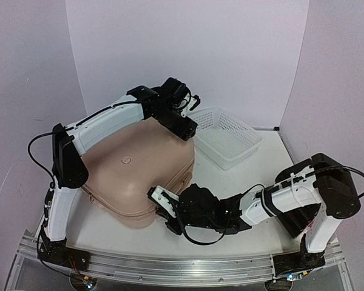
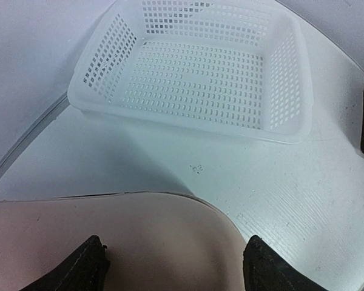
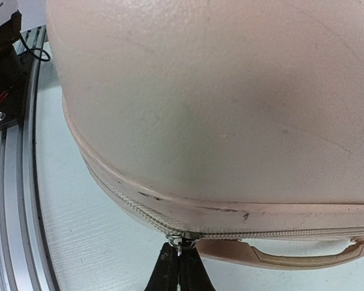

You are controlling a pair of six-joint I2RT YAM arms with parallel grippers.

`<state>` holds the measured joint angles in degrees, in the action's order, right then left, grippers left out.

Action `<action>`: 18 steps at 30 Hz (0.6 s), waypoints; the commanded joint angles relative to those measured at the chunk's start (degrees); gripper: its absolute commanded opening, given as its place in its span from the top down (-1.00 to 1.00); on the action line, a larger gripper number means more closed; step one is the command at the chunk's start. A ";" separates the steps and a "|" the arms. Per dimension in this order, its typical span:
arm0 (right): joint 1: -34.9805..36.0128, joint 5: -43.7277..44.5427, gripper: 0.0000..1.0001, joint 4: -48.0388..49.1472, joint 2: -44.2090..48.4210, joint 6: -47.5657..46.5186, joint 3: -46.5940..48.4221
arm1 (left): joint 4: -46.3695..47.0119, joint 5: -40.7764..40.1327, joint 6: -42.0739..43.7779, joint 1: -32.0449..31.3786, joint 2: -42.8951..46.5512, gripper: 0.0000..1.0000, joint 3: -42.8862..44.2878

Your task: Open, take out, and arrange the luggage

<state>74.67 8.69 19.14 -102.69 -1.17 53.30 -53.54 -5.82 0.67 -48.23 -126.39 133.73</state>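
Nearest, the metal rail (image 1: 170,264) carries both arm bases, and its ends are both visible in the top view. On the left, the left arm arches over the pink suitcase (image 1: 133,176) and hides its far left edge, so its long axis is hard to settle. The suitcase lies flat and closed on the table (image 1: 255,176), left of centre, skewed with one rounded corner towards the rail. A small oval mark (image 1: 126,160) on the shell is too small to read. The left gripper (image 2: 173,254) sits over the far right corner, jaws wide apart and holding nothing. The right gripper (image 3: 179,267) is closed tight on the zip pull (image 3: 181,240), beside a side handle (image 3: 279,254). Further right stands a white mesh basket (image 1: 239,154).
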 commanded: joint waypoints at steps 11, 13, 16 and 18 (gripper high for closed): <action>-7.58 3.11 1.00 -2.62 10.53 0.13 -7.13 | -2.83 2.38 4.13 0.24 4.70 -0.49 -14.67; -10.11 2.35 1.00 -2.34 10.21 -1.37 -7.45 | -2.71 3.85 3.67 0.25 5.72 -0.47 -16.22; -13.47 0.48 1.00 -1.66 9.04 -5.44 -7.15 | -2.41 5.61 3.34 0.20 6.87 -0.44 -17.90; -16.49 0.08 1.00 -1.52 8.69 -6.70 -6.86 | -2.29 5.65 3.38 0.24 7.94 -0.43 -18.95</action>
<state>64.53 5.65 17.10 -95.35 -3.92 46.46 -41.67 -4.62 5.45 -47.68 -119.87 119.31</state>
